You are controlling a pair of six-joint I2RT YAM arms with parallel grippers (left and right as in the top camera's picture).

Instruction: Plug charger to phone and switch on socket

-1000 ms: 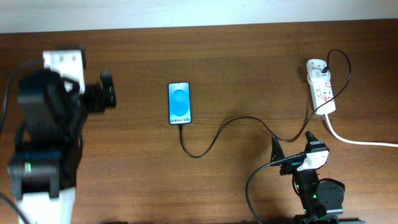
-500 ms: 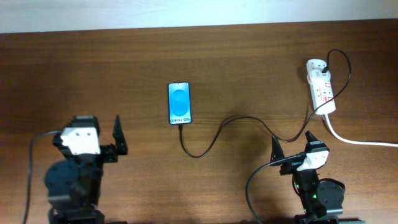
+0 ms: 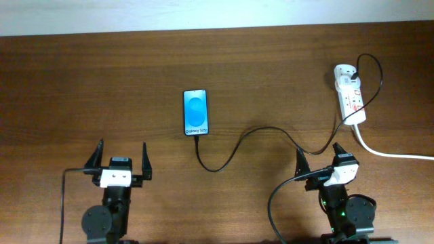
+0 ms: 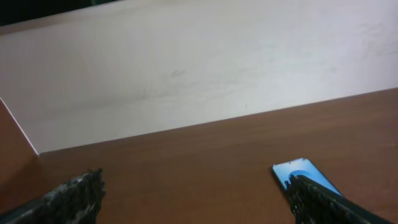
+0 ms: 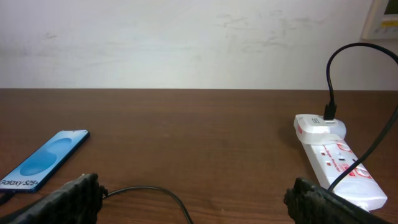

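left tool (image 3: 118,163) released, lower left | right tool (image 3: 319,159) released, lower right | phone (image 3: 195,112) upper centre on counter (image 3: 68,81) | charger (image 3: 237,142) runs from phone's lower end to socket (image 3: 350,95), upper right

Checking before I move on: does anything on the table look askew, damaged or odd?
Nothing stands out. The phone lies flat and straight, the charger cable curves loosely from its lower edge to the power strip, and the left end effector and right end effector are open, holding nothing.
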